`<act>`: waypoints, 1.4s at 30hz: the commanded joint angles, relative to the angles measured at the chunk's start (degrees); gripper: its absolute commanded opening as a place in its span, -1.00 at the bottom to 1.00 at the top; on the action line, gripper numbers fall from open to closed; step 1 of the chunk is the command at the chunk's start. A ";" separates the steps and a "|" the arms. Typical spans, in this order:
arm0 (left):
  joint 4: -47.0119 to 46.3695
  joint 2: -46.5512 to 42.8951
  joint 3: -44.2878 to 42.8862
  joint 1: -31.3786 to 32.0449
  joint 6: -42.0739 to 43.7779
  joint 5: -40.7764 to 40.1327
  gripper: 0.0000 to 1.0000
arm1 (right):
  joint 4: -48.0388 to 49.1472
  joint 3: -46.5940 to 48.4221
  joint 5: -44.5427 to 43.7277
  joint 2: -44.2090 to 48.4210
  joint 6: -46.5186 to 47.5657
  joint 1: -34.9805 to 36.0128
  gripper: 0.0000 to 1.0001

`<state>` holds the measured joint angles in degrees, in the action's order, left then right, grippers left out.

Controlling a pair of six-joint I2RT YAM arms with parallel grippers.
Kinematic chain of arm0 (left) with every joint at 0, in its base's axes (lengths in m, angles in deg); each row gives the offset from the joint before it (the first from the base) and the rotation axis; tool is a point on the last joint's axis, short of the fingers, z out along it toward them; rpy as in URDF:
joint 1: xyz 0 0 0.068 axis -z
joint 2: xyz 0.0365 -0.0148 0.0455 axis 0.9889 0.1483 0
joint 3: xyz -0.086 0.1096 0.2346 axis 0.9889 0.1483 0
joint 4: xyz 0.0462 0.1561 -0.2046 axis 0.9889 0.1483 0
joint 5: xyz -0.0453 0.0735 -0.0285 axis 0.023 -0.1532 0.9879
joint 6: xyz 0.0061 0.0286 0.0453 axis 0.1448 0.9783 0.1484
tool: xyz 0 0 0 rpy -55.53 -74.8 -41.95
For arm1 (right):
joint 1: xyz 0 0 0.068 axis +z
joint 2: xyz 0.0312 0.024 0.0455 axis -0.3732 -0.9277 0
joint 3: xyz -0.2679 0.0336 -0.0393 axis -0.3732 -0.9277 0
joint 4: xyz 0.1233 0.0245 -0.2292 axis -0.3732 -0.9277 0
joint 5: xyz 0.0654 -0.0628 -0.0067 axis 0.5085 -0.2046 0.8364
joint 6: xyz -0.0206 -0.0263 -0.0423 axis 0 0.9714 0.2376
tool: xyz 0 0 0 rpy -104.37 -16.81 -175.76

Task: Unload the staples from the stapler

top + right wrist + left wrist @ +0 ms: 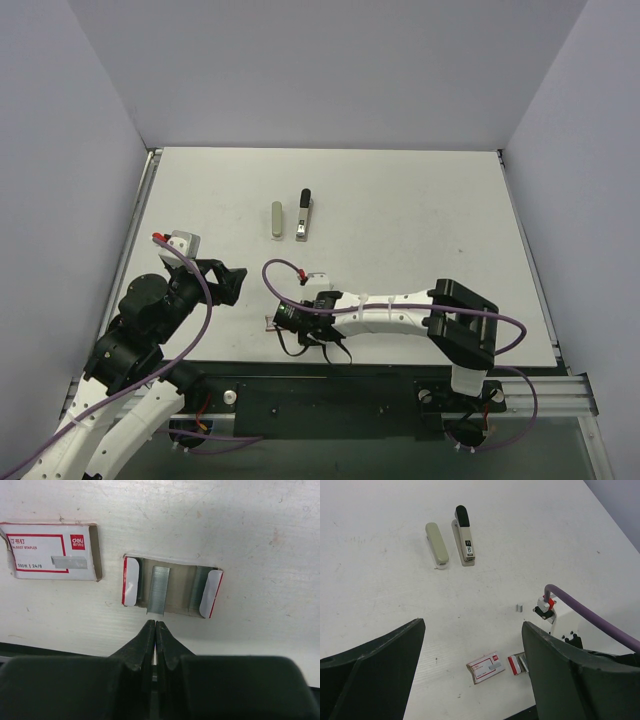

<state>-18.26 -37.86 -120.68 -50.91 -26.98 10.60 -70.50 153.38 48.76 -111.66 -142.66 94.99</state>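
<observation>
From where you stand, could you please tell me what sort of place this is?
Probably a robot test cell rather than an office: a white table boxed in by blank pale walls, two robot arms mounted at its near edge, and two staplers standing side by side.

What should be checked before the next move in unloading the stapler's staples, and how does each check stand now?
1. Both staplers closed, standing side by side: ok.
2. Left gripper open and empty: ok.
3. Right gripper shut, nothing between its tips: ok.
4. Staple strip lying in the tray: ok.
5. No staples left in the stapler: cannot tell.
</observation>
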 commanded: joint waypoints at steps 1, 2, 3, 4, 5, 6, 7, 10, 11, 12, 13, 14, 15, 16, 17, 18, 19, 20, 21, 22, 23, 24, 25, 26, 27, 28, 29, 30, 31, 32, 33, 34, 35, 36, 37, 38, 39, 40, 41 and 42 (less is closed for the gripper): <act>-2.72 -0.21 -0.13 -0.33 -0.10 0.35 0.78 | -2.69 1.70 -0.80 -1.24 0.34 -0.83 -1.00; -2.72 -0.21 -0.13 -0.33 -0.19 0.35 0.78 | -2.69 1.70 -0.80 -1.32 0.43 -0.83 -1.00; -2.64 -0.21 -0.13 -0.33 -0.19 0.26 0.78 | -2.69 1.87 -0.80 -1.41 0.43 -0.92 -1.00; -2.72 -0.21 -0.22 -0.33 -0.19 0.26 0.78 | -2.60 1.79 -0.88 -1.59 0.43 -1.01 -1.00; -2.64 -0.21 -0.22 -0.33 -0.19 0.18 0.78 | -2.69 1.87 -1.06 -1.50 0.43 -1.10 -1.00; -2.64 -0.21 -0.22 -0.33 -0.19 0.26 0.78 | -2.69 1.79 -1.41 -1.50 0.34 -1.01 -1.00; -2.72 -0.21 -0.22 -0.33 -0.10 0.35 0.78 | -2.69 1.79 -1.50 -1.50 0.34 -1.10 -1.00; -2.72 -0.30 -0.13 -0.33 -0.10 0.35 0.78 | -2.69 1.87 -2.55 -1.41 0.08 -1.10 -1.00; -2.72 -0.21 -0.22 -0.33 -0.19 0.35 0.78 | -2.69 1.88 -2.82 -1.24 -0.01 -1.18 -1.00; -2.72 -0.21 -0.22 -0.33 -0.10 0.35 0.78 | -2.69 1.96 -3.17 -1.24 -0.01 -1.01 -1.00; -2.72 -0.21 -0.13 -0.33 -0.19 0.35 0.78 | -2.60 2.05 -3.34 -0.89 -0.01 -1.01 -1.00; -2.72 -0.21 -0.22 -0.42 -0.19 0.35 0.78 | -2.52 2.05 -3.52 -0.80 -0.10 -0.83 -1.00; -2.72 -0.21 -0.13 -0.33 -0.19 0.35 0.78 | -2.43 2.05 -3.70 -0.45 -0.01 -0.75 -1.00; -2.72 -0.30 -0.13 -0.33 -0.19 0.35 0.78 | -2.34 2.05 -3.96 -0.45 0.08 -0.57 -1.00; -2.72 -0.21 -0.22 -0.33 -0.19 0.35 0.78 | -2.43 2.05 -4.13 -0.01 0.25 -0.48 -1.00; -2.72 -0.12 -0.13 -0.33 -0.19 0.35 0.78 | -2.43 2.05 -4.22 0.25 0.26 -0.39 -1.00; -2.72 -0.21 -0.22 -0.42 -0.19 0.44 0.78 | -2.43 2.14 -4.31 0.78 0.34 -0.13 -1.00; -2.72 -0.12 -0.22 -0.33 -0.19 0.44 0.78 | -2.34 2.05 -4.75 1.13 0.43 0.13 -1.00; -2.72 -0.21 -0.22 -0.33 -0.19 0.44 0.78 | -2.43 1.96 -4.84 1.83 0.52 0.22 -1.00; -2.72 -0.12 -0.22 -0.33 -0.19 0.44 0.78 | -2.43 1.70 -5.10 2.36 0.52 0.22 -1.00; -2.72 -0.12 -0.22 -0.33 -0.19 0.44 0.78 | -2.43 1.53 -5.19 3.50 0.43 0.22 -1.00; -2.72 -0.03 -0.13 -0.33 -0.19 0.44 0.78 | -2.43 1.09 -5.63 4.03 0.43 0.31 -1.00; -2.72 -0.12 -0.22 -0.33 -0.19 0.44 0.78 | -2.43 1.00 -6.24 5.08 0.52 0.31 -1.00; -2.72 -0.12 -0.22 -0.33 -0.19 0.44 0.78 | -2.43 0.65 -6.42 5.70 0.43 0.22 -1.00; -2.72 -0.03 -0.13 -0.33 -0.19 0.44 0.78 | -2.43 0.64 -7.03 6.31 0.52 0.14 -1.00; -2.72 0.05 -0.13 -0.33 -0.19 0.44 0.78 | -2.60 0.30 -7.21 6.67 0.43 0.05 -1.00; -2.72 0.05 -0.22 -0.33 -0.19 0.44 0.78 | -2.60 0.29 -7.39 6.93 0.52 -0.13 -0.99; -2.72 -0.03 -0.13 -0.33 -0.19 0.44 0.78 | -2.69 0.21 -7.48 6.85 0.61 -0.22 -0.95; -2.64 0.05 -0.22 -0.33 -0.19 0.44 0.78 | -2.78 0.21 -7.65 6.85 0.61 -0.48 -0.92; -2.64 0.05 -0.13 -0.33 -0.19 0.35 0.78 | -2.78 0.21 -7.74 6.67 0.69 -0.57 -0.91; -2.64 0.14 -0.22 -0.33 -0.19 0.35 0.78 | -2.78 0.21 -7.74 6.50 0.69 -0.74 -0.90; -2.64 0.14 -0.22 -0.42 -0.19 0.35 0.78 | -2.78 0.21 -7.74 6.24 0.69 -0.92 -0.90; -2.64 0.14 -0.13 -0.33 -0.19 0.35 0.78 | -2.78 0.12 -7.83 6.15 0.69 -1.09 -0.89; -2.64 0.14 -0.22 -0.33 -0.19 0.26 0.78 | -2.78 0.03 -7.74 5.80 0.43 -1.27 -0.95; -2.64 0.23 -0.13 -0.33 -0.19 0.26 0.78 | -2.78 0.03 -7.91 5.71 0.43 -1.45 -0.99; -2.64 0.23 -0.22 -0.42 -0.19 0.18 0.78 | -2.78 -0.06 -7.92 5.44 0.34 -1.62 -1.00; -2.64 0.23 -0.22 -0.33 -0.19 0.26 0.78 | -2.78 -0.32 -7.92 5.35 0.17 -1.88 -1.00; -2.64 0.32 -0.22 -0.42 -0.19 0.26 0.78 | -2.78 -0.41 -7.92 5.01 -0.01 -1.97 -1.00; -2.64 0.32 -0.13 -0.33 -0.19 0.26 0.78 | -2.78 -0.41 -8.09 4.83 -0.01 -1.98 -1.00; -2.64 0.41 -0.22 -0.42 -0.19 0.26 0.78 | -2.78 -0.50 -8.00 4.48 -0.10 -2.15 -1.00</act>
<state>-18.28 -37.82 -120.68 -50.91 -26.98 10.62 -70.68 153.43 43.27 -105.96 -142.31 93.49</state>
